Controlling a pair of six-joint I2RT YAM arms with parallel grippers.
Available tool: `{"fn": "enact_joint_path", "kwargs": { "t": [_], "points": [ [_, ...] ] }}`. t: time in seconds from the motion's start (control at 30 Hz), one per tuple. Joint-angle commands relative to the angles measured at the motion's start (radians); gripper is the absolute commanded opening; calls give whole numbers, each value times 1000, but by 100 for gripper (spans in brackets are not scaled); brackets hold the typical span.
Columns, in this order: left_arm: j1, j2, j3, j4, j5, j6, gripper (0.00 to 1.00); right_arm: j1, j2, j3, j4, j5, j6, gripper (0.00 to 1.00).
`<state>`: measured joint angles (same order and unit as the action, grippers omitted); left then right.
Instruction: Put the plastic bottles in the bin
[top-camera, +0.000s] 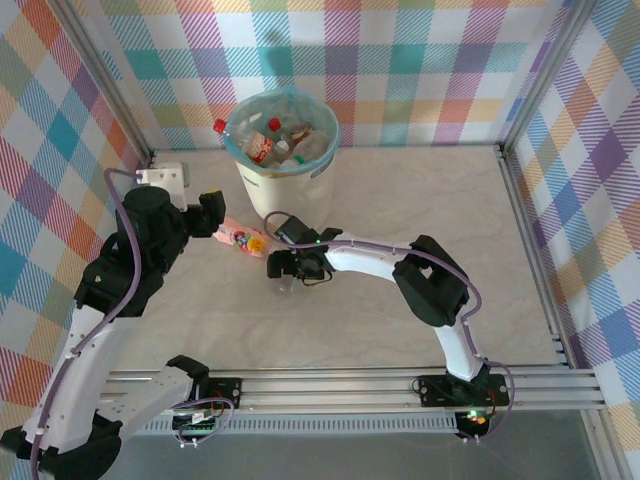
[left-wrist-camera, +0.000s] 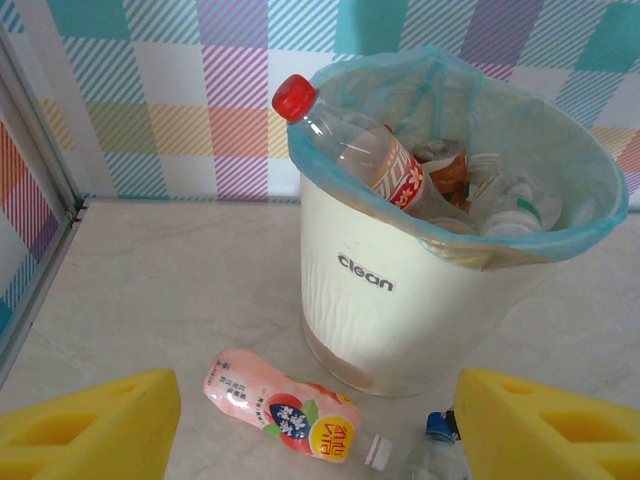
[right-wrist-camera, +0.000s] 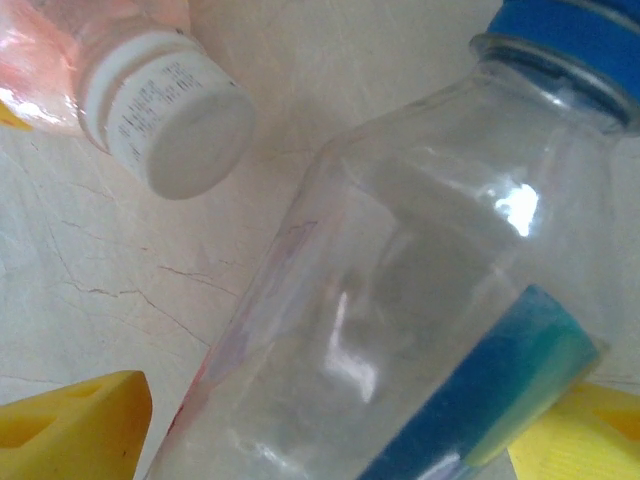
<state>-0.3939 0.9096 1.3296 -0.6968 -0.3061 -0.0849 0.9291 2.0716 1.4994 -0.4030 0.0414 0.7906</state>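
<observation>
Just in front of the bin (top-camera: 275, 185), on the pale tabletop (top-camera: 420, 200): two of the plastic bottles not yet in. Pink bottle (left-wrist-camera: 285, 420) lies on its side, white cap (right-wrist-camera: 180, 130) pointing toward the clear bottle (right-wrist-camera: 400, 320), which is blue-capped and just beside it. Bin well filled; a red-capped bottle (left-wrist-camera: 350, 150) leans out over the teal-lined rim.

Right gripper (top-camera: 288, 268) low over the clear bottle, yellow pads (right-wrist-camera: 70, 430) spread wide to either side of its body. Whether they press on it yet, cannot tell. Left gripper (top-camera: 213, 218) empty, fingers well apart, high above the pink bottle's capless end.

Risks, as judged:
- Clear bottle looks smooth, round and light. A squeeze off its middle could pop it out sideways into the pink bottle's cap and set both rolling.
- Both arms work close together, so a lift by one could clip the other.
- Bin contents sit near the rim, so a dropped bottle could bounce out or dislodge the leaning one.
</observation>
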Motion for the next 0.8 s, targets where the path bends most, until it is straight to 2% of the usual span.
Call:
{"fn": "enact_joint_path", "kwargs": {
  "t": [0.0, 0.23, 0.4, 0.63, 0.77],
  "points": [
    [4, 15, 9, 42, 10, 0, 73, -19, 9, -14, 22, -45, 19, 86],
    [4, 48, 31, 54, 23, -12, 73, -36, -37, -57, 23, -52, 11, 71],
    [4, 73, 42, 69, 38, -30, 73, -38, -126, -120, 20, -65, -34, 65],
    [3, 167, 116, 28, 134, -30, 73, -38, -350, -322, 127, -112, -142, 60],
    [4, 195, 151, 42, 241, -39, 73, -38, -508, -422, 181, -183, -224, 60]
  ]
}}
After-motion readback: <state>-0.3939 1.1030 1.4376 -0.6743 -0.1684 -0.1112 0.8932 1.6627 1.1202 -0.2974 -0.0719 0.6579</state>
